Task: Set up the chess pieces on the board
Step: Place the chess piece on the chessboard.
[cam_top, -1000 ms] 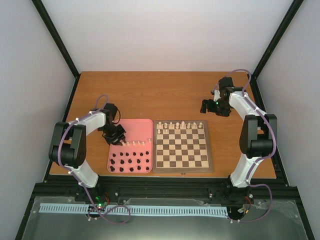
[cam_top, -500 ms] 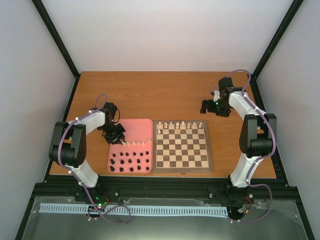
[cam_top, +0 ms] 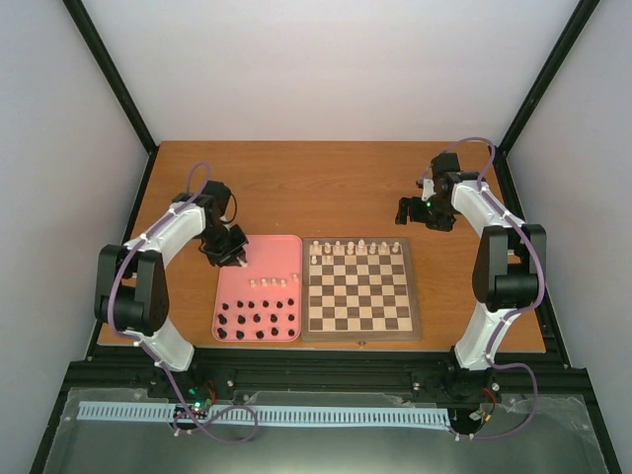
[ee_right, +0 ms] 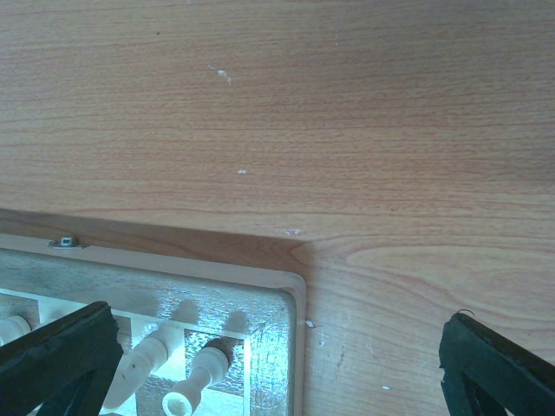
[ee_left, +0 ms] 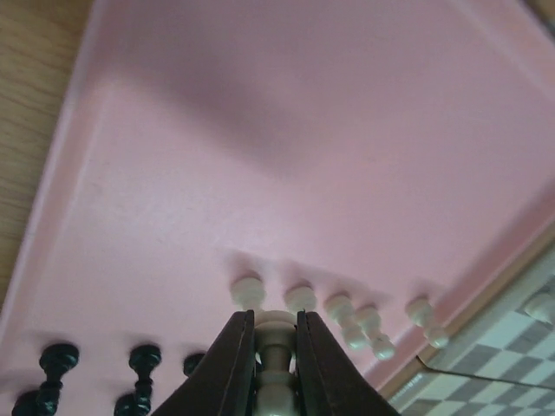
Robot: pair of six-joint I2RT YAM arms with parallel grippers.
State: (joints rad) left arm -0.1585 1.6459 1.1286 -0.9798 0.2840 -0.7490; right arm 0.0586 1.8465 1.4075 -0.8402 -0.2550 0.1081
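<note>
The board (cam_top: 357, 337) lies at the table's front centre, with several cream-white chess pieces (cam_top: 355, 247) along its far row. More white pieces (cam_top: 272, 283) stand in a row on the pink tray (cam_top: 267, 252) left of it. My left gripper (cam_top: 235, 259) hovers over the tray's far left part. In the left wrist view it (ee_left: 272, 316) is shut on a white piece (ee_left: 276, 347), above the row of white pieces (ee_left: 338, 305). My right gripper (cam_top: 407, 210) is open and empty beyond the board's far right corner (ee_right: 277, 295), where two white pieces (ee_right: 195, 381) stand.
Several black figures (cam_top: 257, 321) stand in the tray's near half and also show in the left wrist view (ee_left: 54, 364). The wooden table (cam_top: 316, 188) stretches behind the board and tray. Black frame posts run along both sides.
My left gripper has risen and moved back from the tray's white row with a white piece held in it. The right arm has not moved.
</note>
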